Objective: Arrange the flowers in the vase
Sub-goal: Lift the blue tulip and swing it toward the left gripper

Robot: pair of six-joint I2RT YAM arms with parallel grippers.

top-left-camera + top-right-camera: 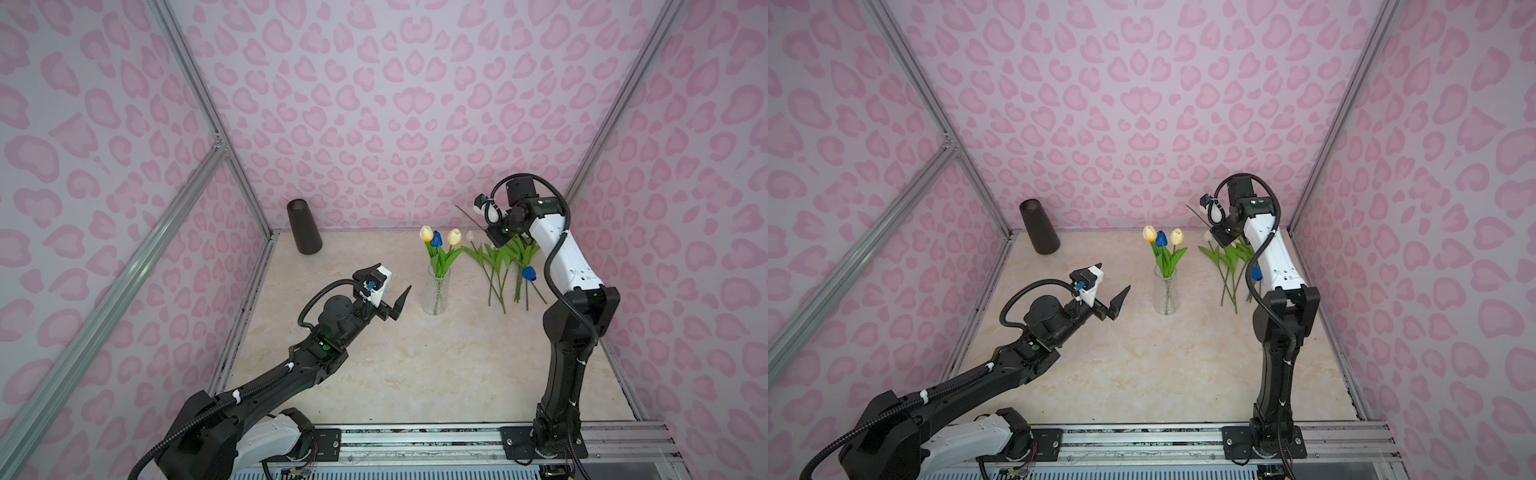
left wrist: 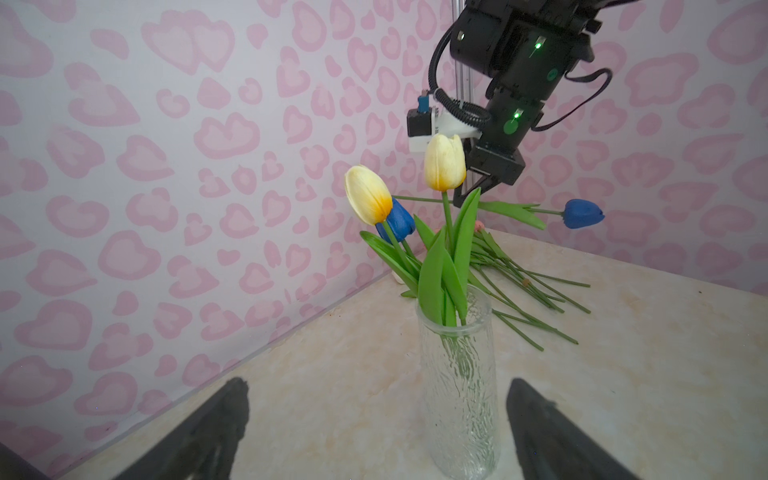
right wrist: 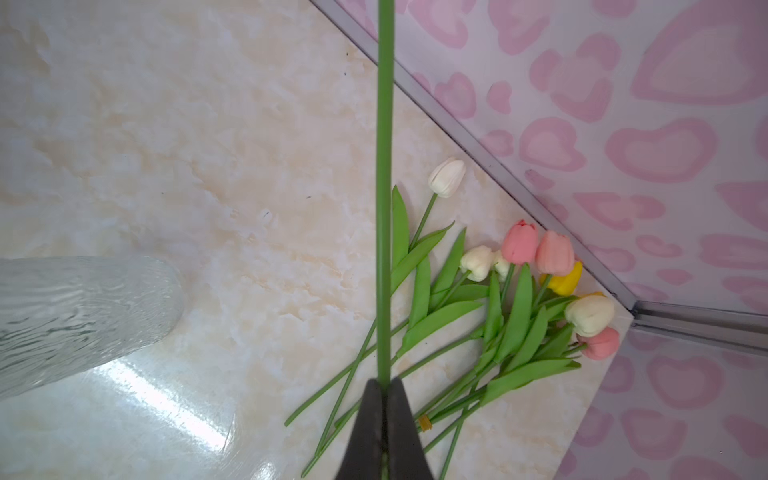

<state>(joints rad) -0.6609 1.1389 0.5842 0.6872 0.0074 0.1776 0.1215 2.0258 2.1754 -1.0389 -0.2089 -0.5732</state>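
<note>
A clear ribbed glass vase (image 1: 435, 296) (image 1: 1165, 296) (image 2: 457, 395) stands mid-table, holding two yellow tulips (image 1: 427, 233) and a blue one (image 1: 436, 239). More flowers (image 1: 498, 266) (image 1: 1225, 259) (image 3: 519, 291) lie in a pile to its right, by the back corner. My right gripper (image 2: 467, 199) (image 3: 384, 382) hangs above that pile, shut on the thin green stem (image 3: 384, 166) of a blue tulip (image 2: 582, 213) (image 1: 528, 273) lifted off the table. My left gripper (image 1: 395, 276) (image 1: 1114, 275) (image 2: 376, 386) is open and holds nothing, just left of the vase.
A dark tapered container (image 1: 304, 226) (image 1: 1040, 226) stands at the back left against the wall. Pink-patterned walls and metal frame rails (image 3: 498, 174) close in the marble table (image 1: 395, 374) on three sides.
</note>
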